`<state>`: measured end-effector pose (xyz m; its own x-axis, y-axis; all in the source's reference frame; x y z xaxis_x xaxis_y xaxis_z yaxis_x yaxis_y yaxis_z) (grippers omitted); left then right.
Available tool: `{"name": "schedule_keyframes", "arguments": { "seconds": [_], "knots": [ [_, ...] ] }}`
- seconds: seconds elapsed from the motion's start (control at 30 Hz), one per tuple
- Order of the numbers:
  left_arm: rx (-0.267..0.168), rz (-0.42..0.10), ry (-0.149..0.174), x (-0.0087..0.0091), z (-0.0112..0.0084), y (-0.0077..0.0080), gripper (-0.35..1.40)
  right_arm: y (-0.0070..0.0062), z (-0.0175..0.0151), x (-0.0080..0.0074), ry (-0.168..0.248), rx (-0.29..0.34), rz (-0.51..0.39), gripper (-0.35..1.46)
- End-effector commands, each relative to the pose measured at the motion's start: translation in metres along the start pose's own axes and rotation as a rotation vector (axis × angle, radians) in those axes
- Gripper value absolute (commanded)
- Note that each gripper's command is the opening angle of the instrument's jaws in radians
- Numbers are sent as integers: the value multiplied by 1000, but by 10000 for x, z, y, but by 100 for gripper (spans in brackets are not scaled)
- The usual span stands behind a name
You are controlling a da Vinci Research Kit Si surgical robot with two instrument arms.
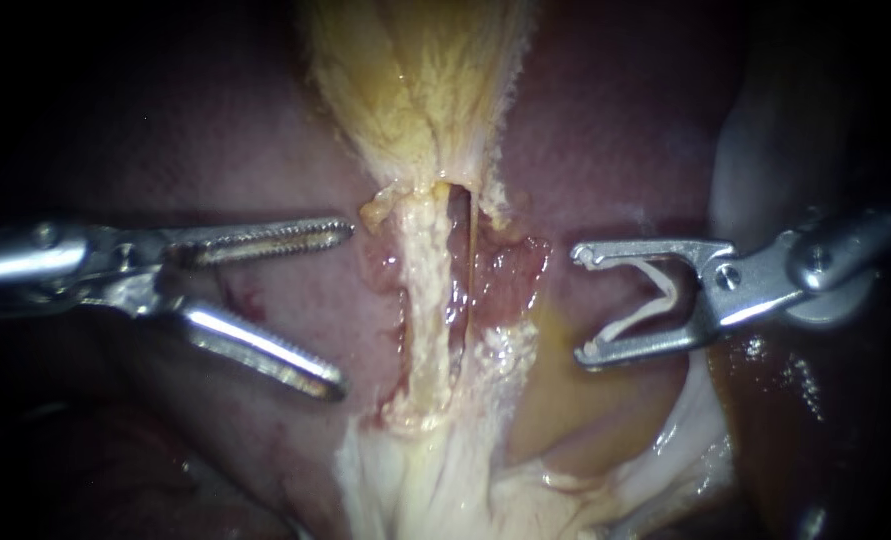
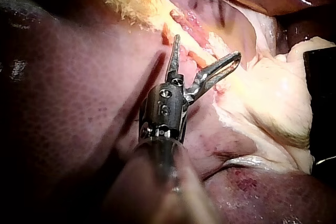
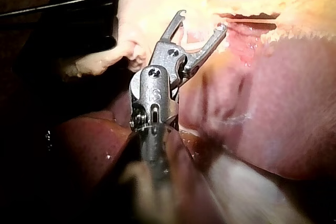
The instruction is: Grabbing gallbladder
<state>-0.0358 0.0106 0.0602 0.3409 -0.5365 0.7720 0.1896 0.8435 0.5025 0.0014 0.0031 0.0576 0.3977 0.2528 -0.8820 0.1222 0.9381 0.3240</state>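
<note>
My left instrument [image 1: 345, 308]: both serrated jaws spread wide, nothing between them; I can't tell if they touch the tissue under them. The gallbladder [image 1: 415, 90], the yellowish body, sits ahead of and beyond the upper jaw's tip, not gripped. It tapers into a pale tube [image 1: 423, 300] that runs just ahead of both left jaw tips. My right instrument [image 1: 578, 305]: jaws stand apart with 1 white V-shaped clip [image 1: 655, 300] seated between them and touching both, so it's holding the clip. Its tips face the tube from the other side, near but apart. The tube lies between the 2 instruments, with the liver [image 1: 615, 130] on both sides. In the left wrist view the gallbladder is beyond the open jaw tips.
</note>
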Motion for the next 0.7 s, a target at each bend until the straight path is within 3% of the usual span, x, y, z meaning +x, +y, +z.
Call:
{"name": "schedule_keyframes", "arguments": {
  "seconds": [0.03,0.3,0.7],
  "knots": [
    [0,0,0,0,0,0,88,0,0,0,0,0,0,49],
    [-23,-1,0,-1,1,10,86,0,0,0,0,0,0,49],
    [-93,-48,-3,0,24,50,78,0,0,0,0,0,0,49]
  ]
}}
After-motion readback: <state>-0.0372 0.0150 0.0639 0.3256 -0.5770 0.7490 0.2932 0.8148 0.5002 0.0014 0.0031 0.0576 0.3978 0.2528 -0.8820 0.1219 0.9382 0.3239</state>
